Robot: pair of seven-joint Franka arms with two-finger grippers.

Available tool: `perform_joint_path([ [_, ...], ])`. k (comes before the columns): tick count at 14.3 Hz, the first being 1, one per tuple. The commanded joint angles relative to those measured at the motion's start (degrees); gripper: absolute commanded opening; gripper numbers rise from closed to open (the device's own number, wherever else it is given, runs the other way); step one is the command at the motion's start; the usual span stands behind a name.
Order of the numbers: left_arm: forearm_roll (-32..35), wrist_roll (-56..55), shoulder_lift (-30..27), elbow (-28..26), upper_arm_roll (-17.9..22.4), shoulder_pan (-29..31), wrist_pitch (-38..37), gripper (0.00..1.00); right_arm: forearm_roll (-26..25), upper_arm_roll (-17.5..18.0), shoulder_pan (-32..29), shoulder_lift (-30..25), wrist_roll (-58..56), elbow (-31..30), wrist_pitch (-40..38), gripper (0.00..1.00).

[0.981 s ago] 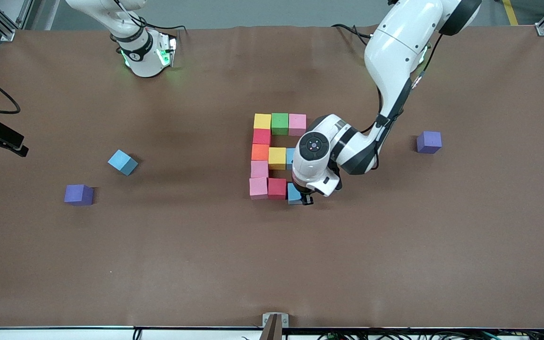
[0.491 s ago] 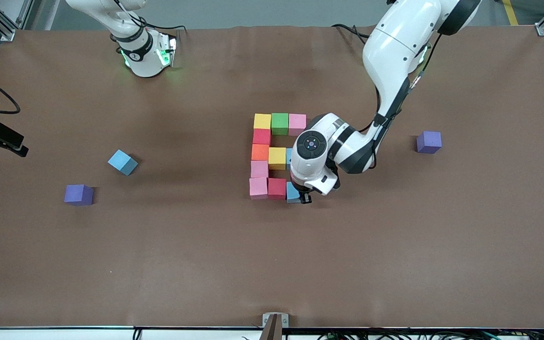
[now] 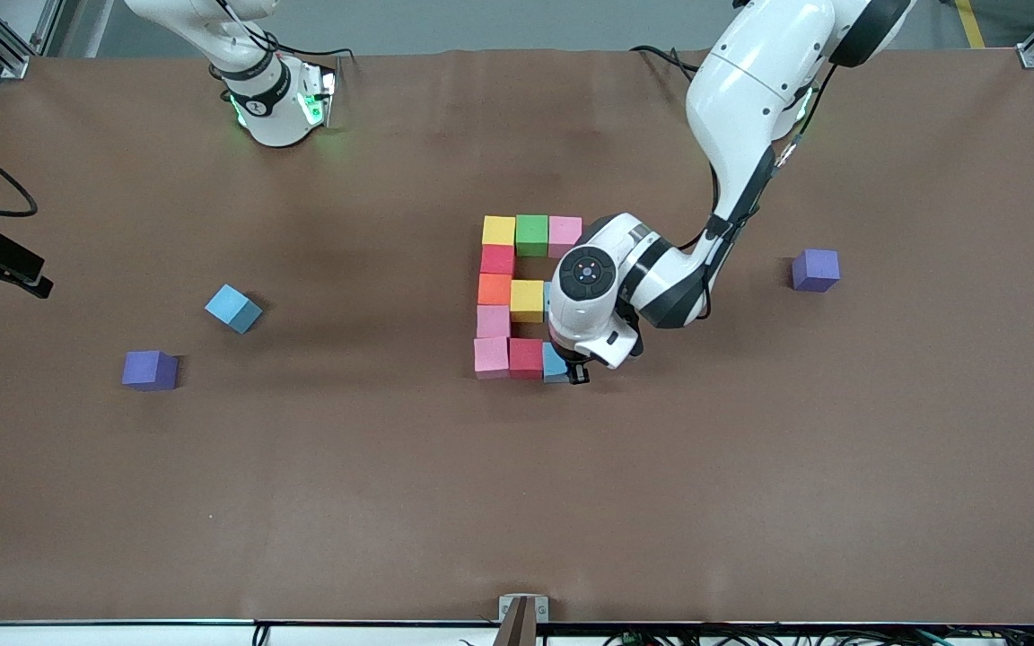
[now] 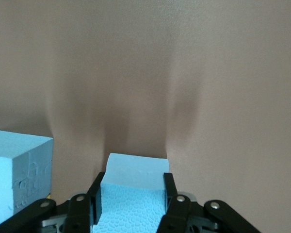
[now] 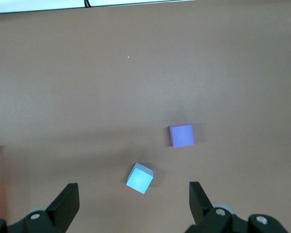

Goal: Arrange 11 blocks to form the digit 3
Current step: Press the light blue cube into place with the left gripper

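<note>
The digit 3 figure stands mid-table: yellow [image 3: 498, 231], green [image 3: 531, 234] and pink [image 3: 565, 235] blocks in the row farthest from the front camera. A red [image 3: 497, 259], orange [image 3: 494, 288] and pink [image 3: 493, 320] column runs down to a pink [image 3: 490, 356] and a red block [image 3: 526, 357]. A yellow block [image 3: 526, 300] sits beside the orange one. My left gripper [image 3: 571, 373] [image 4: 133, 183] is shut on a light blue block [image 3: 554, 361] [image 4: 136, 167], low against the red block. Another light blue block [image 4: 19, 179] shows beside it. My right gripper [image 5: 133, 201] is open, high over a loose light blue block [image 5: 139, 178] [image 3: 232, 308].
One purple cube [image 3: 149, 370] [image 5: 182, 135] lies near the loose light blue block, toward the right arm's end. A second purple cube [image 3: 815, 269] lies toward the left arm's end. The right arm waits by its base [image 3: 275, 99].
My left gripper has slid the held light blue block sideways toward the red block, closing the gap. The right arm has not moved.
</note>
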Motion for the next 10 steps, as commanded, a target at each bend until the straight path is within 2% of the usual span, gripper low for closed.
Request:
perform_joint_path([
  [1, 0.88, -1.0, 0.48, 0.89, 0.65, -0.77, -0.74, 0.13, -0.77, 0.29, -0.32, -1.73, -0.14, -2.2, 0.94, 1.0],
  [3, 0.88, -1.0, 0.56, 0.89, 0.65, -0.77, -0.91, 0.16, -0.68, 0.29, -0.4, -1.73, -0.06, -2.2, 0.85, 1.0],
  [4, 0.96, -1.0, 0.65, 0.89, 0.65, -0.77, -0.91, 0.27, -0.68, 0.2, -0.49, -1.73, -0.06, -2.2, 0.85, 1.0],
  [5, 0.88, -1.0, 0.65, 0.89, 0.65, -0.77, -0.91, 0.52, -0.68, 0.2, -0.49, -1.73, -0.14, -2.2, 0.76, 1.0],
  [6, 0.96, -0.74, 0.65, 0.89, 0.65, -0.77, -0.91, 0.82, -0.68, 0.2, -0.58, -1.65, -0.14, -2.2, 0.76, 1.0],
  [7, 1.14, -0.48, 0.65, 1.06, 0.65, -0.77, -0.91, 1.0, -0.68, 0.11, -0.58, -1.73, -0.14, -2.2, 0.76, 1.0],
  [10, 4.2, 0.49, -0.31, 1.41, 0.65, -0.68, -1.17, 1.0, -0.68, 0.11, -0.49, -1.73, -0.14, -2.2, 0.85, 1.0],
])
